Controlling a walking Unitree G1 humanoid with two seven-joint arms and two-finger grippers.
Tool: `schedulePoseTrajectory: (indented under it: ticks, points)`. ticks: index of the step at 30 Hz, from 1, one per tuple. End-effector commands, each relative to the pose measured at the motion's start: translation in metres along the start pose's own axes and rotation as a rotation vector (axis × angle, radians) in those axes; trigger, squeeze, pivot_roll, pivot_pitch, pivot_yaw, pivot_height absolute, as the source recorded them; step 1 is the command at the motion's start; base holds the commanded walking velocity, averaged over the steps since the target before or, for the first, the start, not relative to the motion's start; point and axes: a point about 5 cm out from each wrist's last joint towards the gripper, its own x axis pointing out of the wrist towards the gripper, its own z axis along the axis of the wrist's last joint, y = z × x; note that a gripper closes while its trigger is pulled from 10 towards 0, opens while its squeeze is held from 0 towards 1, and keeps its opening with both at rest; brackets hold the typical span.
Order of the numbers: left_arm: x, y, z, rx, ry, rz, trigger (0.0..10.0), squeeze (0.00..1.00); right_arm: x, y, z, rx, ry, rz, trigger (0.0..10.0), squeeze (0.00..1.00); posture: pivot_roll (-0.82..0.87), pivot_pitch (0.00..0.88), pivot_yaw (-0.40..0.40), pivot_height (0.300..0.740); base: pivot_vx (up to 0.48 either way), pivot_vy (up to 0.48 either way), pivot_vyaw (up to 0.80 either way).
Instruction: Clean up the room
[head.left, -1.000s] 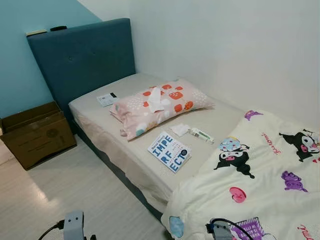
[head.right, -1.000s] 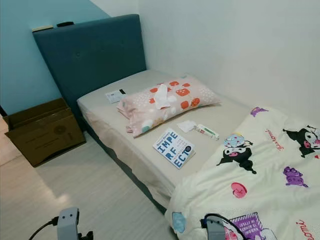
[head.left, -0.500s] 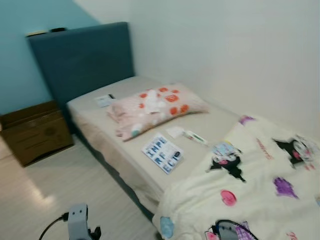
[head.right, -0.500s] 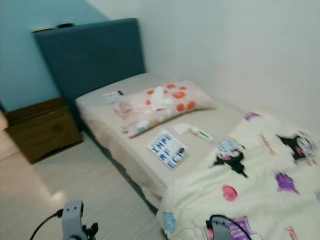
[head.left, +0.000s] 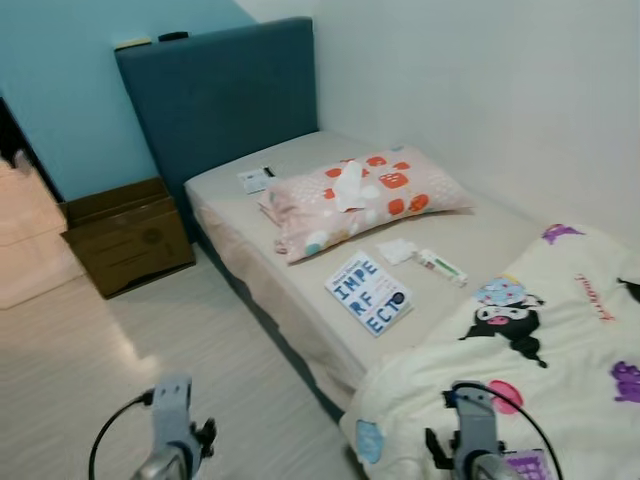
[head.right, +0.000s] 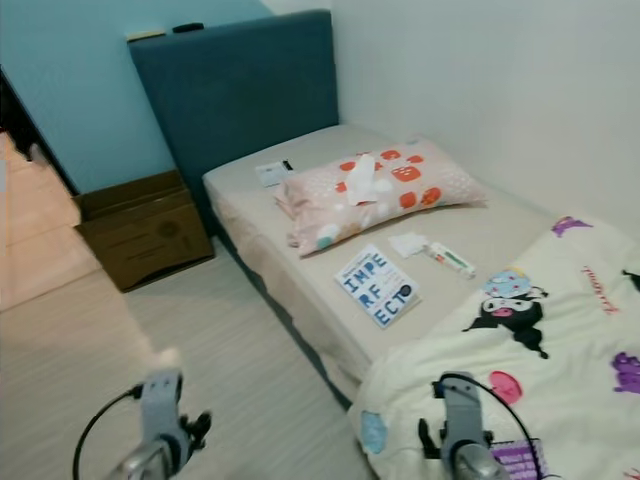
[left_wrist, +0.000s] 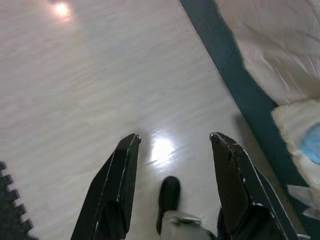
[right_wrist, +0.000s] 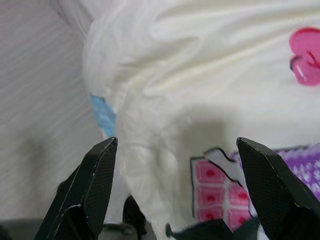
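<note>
Left gripper (left_wrist: 172, 150) hangs over bare floor (head.left: 80, 350) beside the bed (head.left: 300, 300), fingers spread, nothing held. Cardboard box (head.left: 128, 235) sits left of the bed's headboard. On the bed: pillow (head.left: 360, 195), book (head.left: 368, 292), tube (head.left: 440, 266). Right gripper (right_wrist: 175, 170) spread too, over the bed's blanket (right_wrist: 200, 65).

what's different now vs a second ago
The camera has swung, so the whole scene sits further right, with more floor showing. Nothing was taken hold of. The book, pillow and box lie as before; both hands, left and right, remain open and empty.
</note>
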Motion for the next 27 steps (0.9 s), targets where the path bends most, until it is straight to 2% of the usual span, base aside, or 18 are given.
schedulePoseTrajectory:
  ticks: [1, 5, 9, 16, 19, 23, 26, 27]
  points:
    - [-0.001, 0.001, -0.006, 0.004, 0.027, 0.000, 10.0, 0.00, 0.000, 0.000, 0.002, 0.024, -0.011, -0.003, 10.0, 0.00, -0.16, 0.028, 0.057, 0.740, 0.000, 0.000, 0.77]
    - [-0.001, 0.000, -0.006, -0.012, 0.026, 0.001, 10.0, 0.00, 0.000, 0.000, 0.000, 0.022, -0.002, 0.003, 10.0, 0.00, -0.16, 0.014, 0.041, 0.740, 0.000, 0.000, 0.77]
    - [-0.003, 0.000, -0.015, -0.056, 0.037, 0.025, 10.0, 0.00, 0.002, 0.015, -0.003, -0.023, 0.029, 0.051, 10.0, 0.00, -0.13, 0.000, -0.006, 0.740, 0.000, 0.000, 0.77]
    - [-0.004, 0.007, -0.017, -0.084, 0.043, 0.048, 10.0, 0.00, 0.004, 0.029, 0.001, -0.024, 0.032, 0.085, 10.0, 0.00, -0.12, 0.000, 0.008, 0.740, 0.000, 0.000, 0.77]
    - [-0.004, 0.009, -0.014, -0.058, 0.039, 0.041, 10.0, 0.00, 0.005, 0.044, 0.002, 0.026, 0.041, 0.102, 10.0, 0.00, -0.11, 0.000, 0.021, 0.740, 0.000, 0.000, 0.00]
    - [-0.002, 0.005, -0.006, -0.028, 0.019, 0.017, 10.0, 0.00, 0.004, 0.055, -0.004, -0.006, 0.059, 0.124, 10.0, 0.00, -0.12, 0.000, 0.028, 0.740, 0.000, 0.000, 0.00]
    - [-0.001, 0.002, -0.005, -0.035, 0.012, -0.002, 10.0, 0.00, 0.003, 0.054, -0.007, -0.020, 0.068, 0.118, 10.0, 0.00, -0.13, 0.000, 0.015, 0.740, 0.000, -0.080, 0.00]
    - [-0.001, -0.002, -0.006, -0.024, 0.017, -0.011, 10.0, 0.00, 0.003, 0.049, -0.009, -0.012, 0.072, 0.113, 10.0, 0.00, -0.14, 0.000, -0.005, 0.740, 0.360, -0.311, 0.00]
